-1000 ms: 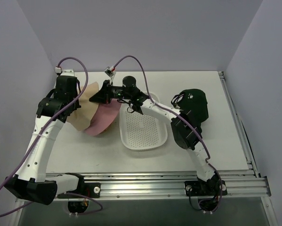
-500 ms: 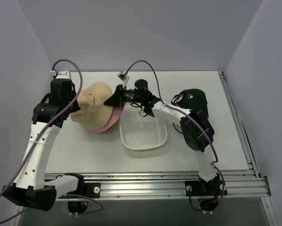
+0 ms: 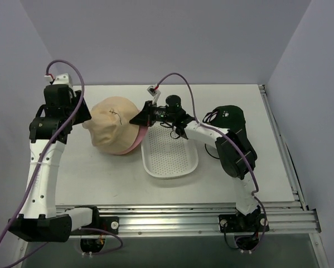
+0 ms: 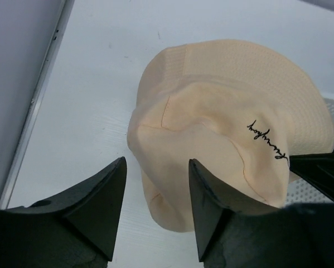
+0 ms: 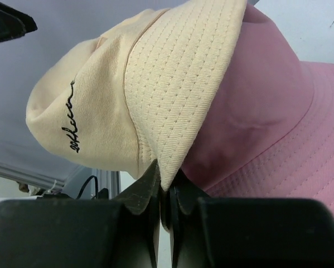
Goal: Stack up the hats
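Observation:
A beige hat [image 3: 112, 125] with black script lies crown-up over a pink hat [image 3: 134, 144], whose brim shows along the lower right edge. My left gripper [image 3: 83, 114] is open just left of the beige hat [image 4: 222, 111]; its fingers [image 4: 108, 195] stand apart, with only the hat's near edge and bare table between them. My right gripper [image 3: 138, 120] is shut on the beige hat's brim [image 5: 172, 100], which is pinched between the jaws above the pink hat [image 5: 256, 111]. A dark hat [image 3: 229, 120] with a small white mark lies at the far right.
A white perforated tray [image 3: 172, 159] sits just right of the stacked hats, under the right arm's forearm. White walls close in the table at the left, back and right. A metal rail runs along the table's right edge [image 3: 278, 139].
The beige hat, held spread beside the pink one a second ago, now lies over it. My left gripper has opened and let go. The right gripper shifted slightly right.

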Robot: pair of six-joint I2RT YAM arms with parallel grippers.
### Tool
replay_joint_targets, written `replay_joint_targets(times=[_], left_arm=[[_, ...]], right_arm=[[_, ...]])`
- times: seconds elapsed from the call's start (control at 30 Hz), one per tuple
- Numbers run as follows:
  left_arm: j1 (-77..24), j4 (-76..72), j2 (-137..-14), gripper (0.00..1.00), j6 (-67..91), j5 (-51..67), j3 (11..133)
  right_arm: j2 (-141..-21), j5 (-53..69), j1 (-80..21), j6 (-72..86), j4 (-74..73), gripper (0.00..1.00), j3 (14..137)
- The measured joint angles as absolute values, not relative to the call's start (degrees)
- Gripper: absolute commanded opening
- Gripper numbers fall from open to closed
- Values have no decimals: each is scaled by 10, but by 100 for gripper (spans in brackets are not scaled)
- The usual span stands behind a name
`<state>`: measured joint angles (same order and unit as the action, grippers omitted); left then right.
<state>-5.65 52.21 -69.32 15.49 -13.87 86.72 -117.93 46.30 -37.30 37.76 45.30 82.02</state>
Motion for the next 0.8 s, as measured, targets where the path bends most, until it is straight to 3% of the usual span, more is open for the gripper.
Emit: replay_joint_targets(times=[0.33,0.8], left_arm=[[159,442,-753,60,195,99,885],[193,303,-833,62,272,178,735]], right_arm=[[-1190,459,-358,400,426,2,873],[-1267,460,-325,399,304,2,995]])
